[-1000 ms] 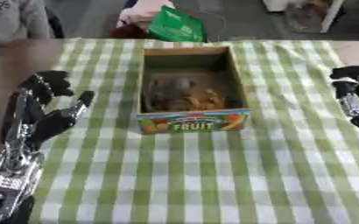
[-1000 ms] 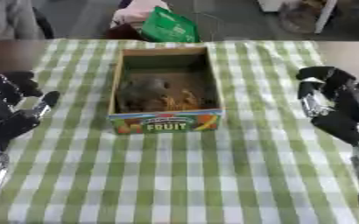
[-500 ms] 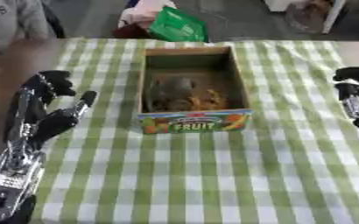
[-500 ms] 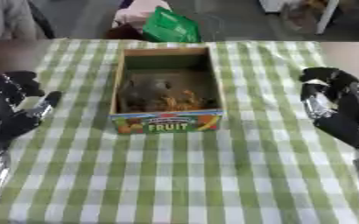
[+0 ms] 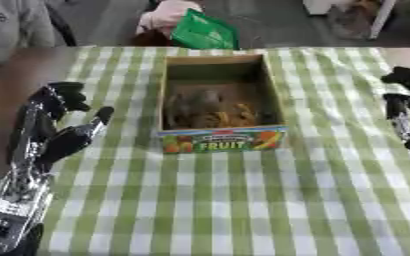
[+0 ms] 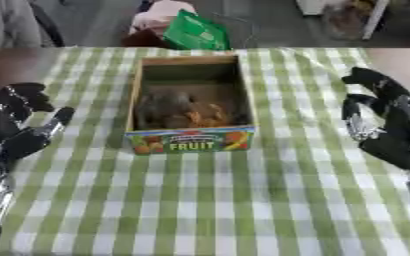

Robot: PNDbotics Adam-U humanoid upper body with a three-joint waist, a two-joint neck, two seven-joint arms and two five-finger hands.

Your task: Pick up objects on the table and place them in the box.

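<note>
A cardboard box [image 5: 221, 141] with "FRUIT" printed on its front stands in the middle of the green checked tablecloth. Several brownish and orange objects [image 5: 208, 108] lie inside it. My left hand [image 5: 53, 129] hovers at the left of the box, fingers up and relaxed, holding nothing. My right hand [image 6: 385, 121] is at the right side of the table, fingers up and a little curved, also holding nothing. Both hands are well apart from the box.
A green bag [image 5: 205, 31] lies just beyond the table's far edge, behind the box. A person in grey [image 5: 12, 27] sits at the far left corner. The checked cloth [image 5: 226, 200] runs out in front of the box.
Both hands have stayed nearly where they were; the box and its contents have not moved. The picture has shifted only slightly.
</note>
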